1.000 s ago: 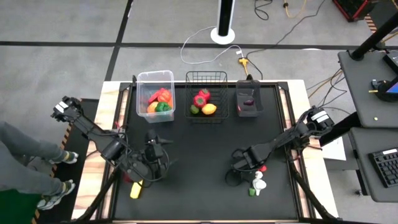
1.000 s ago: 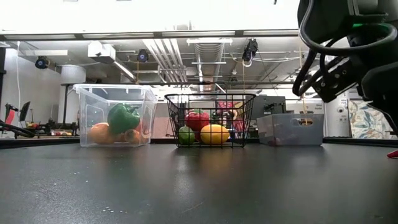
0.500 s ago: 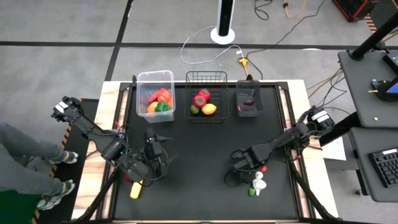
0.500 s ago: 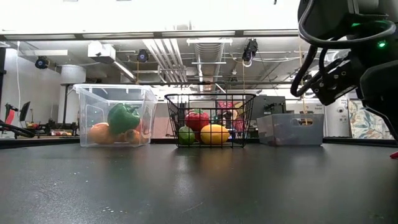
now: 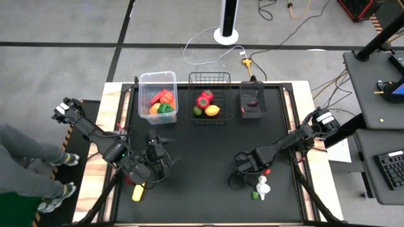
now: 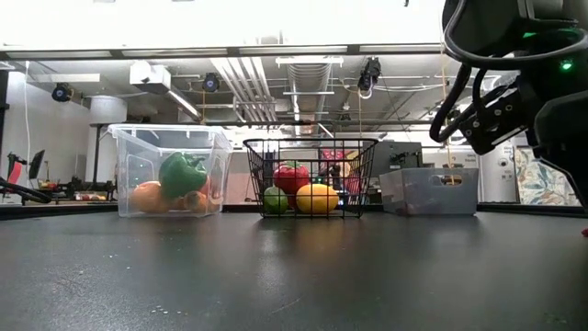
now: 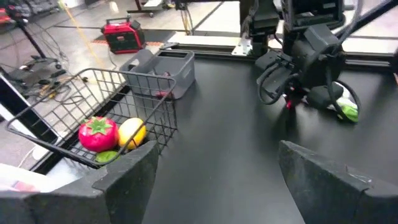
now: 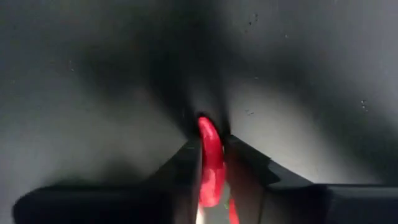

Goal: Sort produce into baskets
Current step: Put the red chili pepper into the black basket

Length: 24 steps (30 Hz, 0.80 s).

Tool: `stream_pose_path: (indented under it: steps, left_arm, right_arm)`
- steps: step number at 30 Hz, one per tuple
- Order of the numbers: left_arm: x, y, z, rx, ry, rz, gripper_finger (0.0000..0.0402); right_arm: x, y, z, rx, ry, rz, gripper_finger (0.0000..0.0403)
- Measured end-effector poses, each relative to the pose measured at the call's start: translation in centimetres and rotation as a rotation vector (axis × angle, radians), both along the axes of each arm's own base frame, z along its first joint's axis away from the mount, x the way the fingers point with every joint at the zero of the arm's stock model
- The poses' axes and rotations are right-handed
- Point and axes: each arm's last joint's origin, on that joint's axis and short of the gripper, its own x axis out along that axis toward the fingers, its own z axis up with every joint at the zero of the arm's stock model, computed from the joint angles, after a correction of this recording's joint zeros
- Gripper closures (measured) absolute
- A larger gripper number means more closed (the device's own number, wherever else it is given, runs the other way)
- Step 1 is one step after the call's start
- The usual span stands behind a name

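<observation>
1. One red chili pepper (image 8: 210,163) is pinched between the closed fingers (image 8: 247,167) of the right gripper (image 5: 264,170), low on the table (image 5: 208,151) near its right edge.
2. Just beside that gripper, toward the front edge, lie a white vegetable (image 5: 262,186) and a small green piece (image 5: 255,195).
3. A yellow vegetable (image 5: 137,192) lies near the front left corner, close to the left gripper (image 5: 165,140).
4. That left gripper hovers over the left half of the table with its jaws spread and nothing between them.
5. Along the back edge stand three containers: a clear tub (image 5: 157,94) at the left holding red, orange and green produce, a wire basket (image 5: 209,96) in the middle with a red, a yellow and a green piece, and a dark bin (image 5: 253,99) at the right.
6. A person's legs (image 5: 25,167) show beyond the table's left edge.
</observation>
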Motion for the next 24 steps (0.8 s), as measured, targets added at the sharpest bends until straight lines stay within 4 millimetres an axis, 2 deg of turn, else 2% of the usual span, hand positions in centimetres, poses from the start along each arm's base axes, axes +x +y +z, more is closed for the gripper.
stream_pose_path:
  steps: [6, 12, 18, 24]
  left_arm:
    - [0.0, 0.1, 0.0, 0.007, -0.014, 0.023, 0.0090]
    - [0.1, 0.0, -0.1, 0.009, -0.012, 0.025, 0.0090]
    - [0.8, -0.5, -1.1, 0.021, 0.015, 0.030, 0.0090]
    - [0.9, -0.9, -1.7, -0.053, 0.054, -0.010, 0.0090]
  right_arm:
    - [0.4, -0.1, 0.3, -0.040, -0.032, 0.029, 0.0376]
    - [2.0, -0.9, 1.6, -0.114, -0.131, 0.054, 0.0382]
    - [4.6, -2.5, 3.8, -0.224, -0.278, 0.097, 0.0382]
    - [7.5, -2.8, 7.6, -0.220, -0.482, 0.215, 0.0383]
